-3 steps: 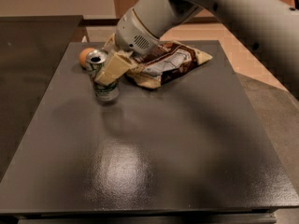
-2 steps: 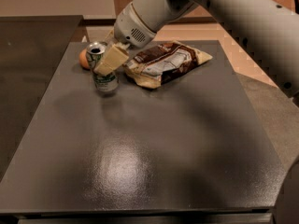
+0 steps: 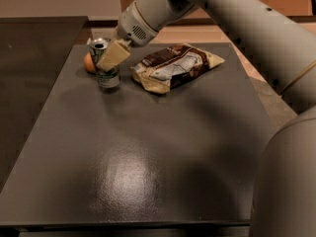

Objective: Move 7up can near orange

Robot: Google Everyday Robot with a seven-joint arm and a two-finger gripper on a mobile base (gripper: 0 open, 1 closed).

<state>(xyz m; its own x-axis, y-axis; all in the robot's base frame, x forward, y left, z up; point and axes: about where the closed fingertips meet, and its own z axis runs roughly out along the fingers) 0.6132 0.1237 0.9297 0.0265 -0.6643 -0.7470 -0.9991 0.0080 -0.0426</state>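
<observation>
The 7up can [image 3: 109, 77], silver-white with green markings and a shiny top, stands upright at the far left of the dark table [image 3: 148, 152]. My gripper [image 3: 105, 61] is shut on it. One cream finger [image 3: 113, 56] lies across the can's front, and the other is hidden behind it. The orange [image 3: 89, 62] sits right behind and to the left of the can, partly hidden by it and about touching it. I cannot tell whether the can rests on the table or hangs just above it.
A brown-and-white snack bag [image 3: 174, 65] lies to the right of the can, near the table's far edge. My arm [image 3: 232, 19] reaches in from the upper right, with its bulky lower part at the right edge. A darker surface lies to the left of the table.
My gripper has carried the can a short way toward the far left, closer to the orange. The orange and the snack bag have not moved.
</observation>
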